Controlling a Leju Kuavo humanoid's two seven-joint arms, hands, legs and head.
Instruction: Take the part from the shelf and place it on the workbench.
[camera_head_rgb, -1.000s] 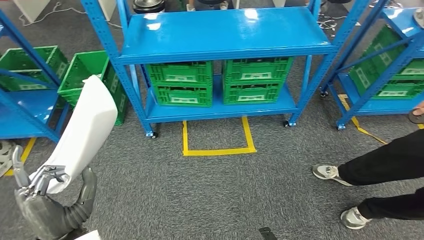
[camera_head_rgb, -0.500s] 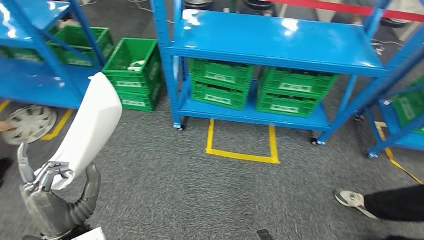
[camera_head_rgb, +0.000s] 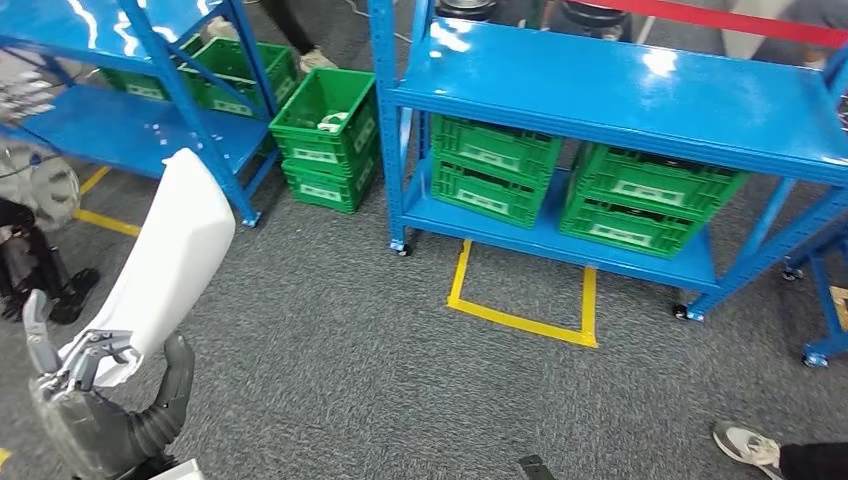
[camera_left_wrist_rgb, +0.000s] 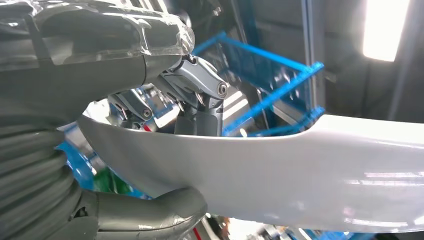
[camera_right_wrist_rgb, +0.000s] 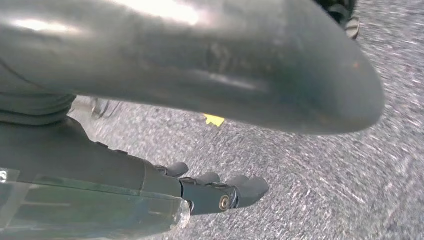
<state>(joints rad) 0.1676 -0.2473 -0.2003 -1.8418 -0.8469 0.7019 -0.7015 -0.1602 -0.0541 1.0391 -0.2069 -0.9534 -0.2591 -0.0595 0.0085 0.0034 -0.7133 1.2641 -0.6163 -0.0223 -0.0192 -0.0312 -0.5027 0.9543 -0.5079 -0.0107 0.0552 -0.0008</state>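
Observation:
The part is a long white curved panel (camera_head_rgb: 175, 265) standing nearly upright at the lower left of the head view. My left hand (camera_head_rgb: 95, 400) grips its lower end, with the thumb on one face and the fingers over the edge. In the left wrist view the white panel (camera_left_wrist_rgb: 300, 175) runs away from the hand, with the fingers (camera_left_wrist_rgb: 200, 95) on one side and the thumb (camera_left_wrist_rgb: 155, 215) on the other. My right hand (camera_right_wrist_rgb: 200, 150) hangs above grey carpet and holds nothing; its fingers (camera_right_wrist_rgb: 220, 192) stretch out apart from the thumb (camera_right_wrist_rgb: 225, 65).
A blue shelf unit (camera_head_rgb: 620, 90) stands ahead with green crates (camera_head_rgb: 495, 170) on its low level. More green crates (camera_head_rgb: 325, 130) sit on the floor beside another blue rack (camera_head_rgb: 130, 130). A yellow tape square (camera_head_rgb: 520, 320) marks the carpet. A person's shoe (camera_head_rgb: 745, 445) shows at lower right, dark feet (camera_head_rgb: 40, 270) at far left.
The camera has turned left, so shelves, crates and tape square have slid to the right in the picture. My left hand keeps the same hold on the white panel.

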